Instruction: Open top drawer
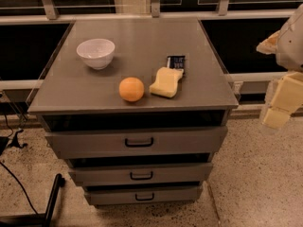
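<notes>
Hovering claw (276,113) right of top drawer (138,136)

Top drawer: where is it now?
Camera view, centre: the top drawer sits directly under the cabinet top, above the middle drawer. The tool hangs at the right edge, apart from it.

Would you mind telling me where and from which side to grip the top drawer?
Probably the black bar handle at the centre of the top drawer, approached straight from the front: it lies level and stands proud of the grey face. The gripper hangs to the cabinet's right, apart from it.
</notes>
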You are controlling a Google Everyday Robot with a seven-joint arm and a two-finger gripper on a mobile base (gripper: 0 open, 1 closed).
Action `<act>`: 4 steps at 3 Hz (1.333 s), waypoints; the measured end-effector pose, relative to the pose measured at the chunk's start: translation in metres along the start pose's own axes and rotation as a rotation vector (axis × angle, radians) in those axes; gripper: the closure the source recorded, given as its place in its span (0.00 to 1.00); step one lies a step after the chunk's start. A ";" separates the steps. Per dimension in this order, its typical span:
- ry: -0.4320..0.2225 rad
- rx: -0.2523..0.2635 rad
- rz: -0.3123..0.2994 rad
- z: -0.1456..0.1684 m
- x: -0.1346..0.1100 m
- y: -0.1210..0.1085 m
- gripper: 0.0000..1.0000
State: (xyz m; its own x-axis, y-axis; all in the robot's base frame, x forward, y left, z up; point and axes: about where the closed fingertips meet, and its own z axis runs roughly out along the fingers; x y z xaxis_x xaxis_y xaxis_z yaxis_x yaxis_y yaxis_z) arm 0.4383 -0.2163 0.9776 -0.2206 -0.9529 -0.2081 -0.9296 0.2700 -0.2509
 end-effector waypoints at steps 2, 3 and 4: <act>-0.031 -0.003 0.024 0.011 0.003 0.008 0.00; -0.076 -0.010 0.055 0.033 0.010 0.023 0.00; -0.150 -0.008 0.085 0.068 0.016 0.037 0.00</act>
State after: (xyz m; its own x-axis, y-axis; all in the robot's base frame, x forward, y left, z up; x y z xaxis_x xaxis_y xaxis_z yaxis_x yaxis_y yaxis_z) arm 0.4203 -0.2125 0.9004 -0.2530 -0.8950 -0.3673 -0.9118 0.3475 -0.2188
